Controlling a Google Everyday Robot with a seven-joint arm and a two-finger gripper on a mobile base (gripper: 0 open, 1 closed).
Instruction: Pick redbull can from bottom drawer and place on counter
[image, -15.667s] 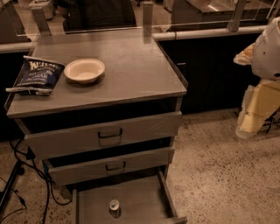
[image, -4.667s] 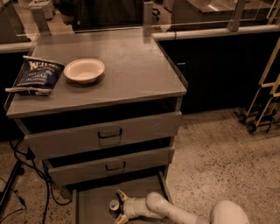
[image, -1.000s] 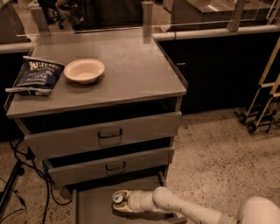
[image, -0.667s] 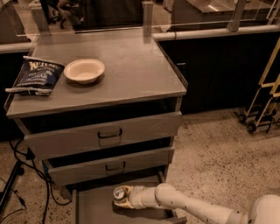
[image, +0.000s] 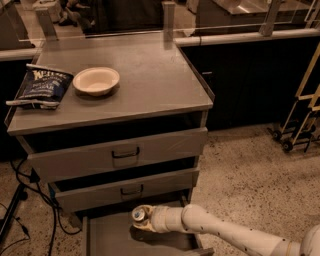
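We see the tool (image: 144, 221) clamped on the redbull can (image: 138, 214) just above the bottom drawer (image: 112, 240) floor, close under the middle drawer (image: 125, 187), so rising straight toward the tabletop (image: 150, 85) could knock the can loose against that front.

I see a work room, maybe a lab: a grey metal cabinet (image: 165, 147), a hard speckled floor (image: 250, 170), black cables (image: 31, 192) by its left edge, a wheeled cart (image: 300, 115) at the right. My gripper (image: 142, 221) holds the can (image: 138, 215) over the bottom drawer (image: 112, 241).
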